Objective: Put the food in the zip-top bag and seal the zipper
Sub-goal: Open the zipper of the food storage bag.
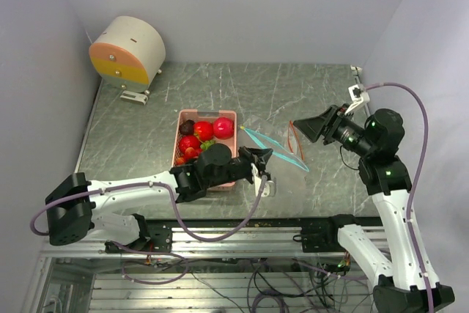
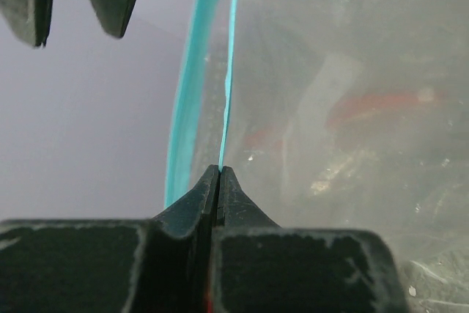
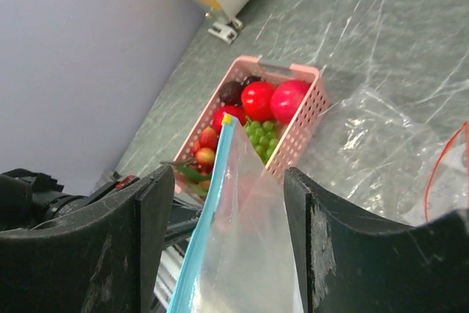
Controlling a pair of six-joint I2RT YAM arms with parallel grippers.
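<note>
The clear zip-top bag [image 1: 286, 172] with its teal zipper [image 1: 271, 144] lies right of the pink tray [image 1: 207, 113]. My left gripper [image 1: 261, 160] is shut on the zipper strip [image 2: 226, 93], its jaws pinched together in the left wrist view [image 2: 220, 175]. My right gripper [image 1: 303, 128] is open, its fingers [image 3: 150, 232] still short of the bag's raised zipper edge [image 3: 212, 210]. The food [image 1: 205, 133] sits in the tray: red balls [image 3: 267, 99], green grapes [image 3: 260, 137] and small tomatoes [image 3: 207, 148].
A second clear bag with a red zipper [image 1: 293, 137] lies under and behind the teal one, seen also in the right wrist view [image 3: 440, 174]. A white and orange drum [image 1: 128, 53] stands at the back left. Walls close in on both sides.
</note>
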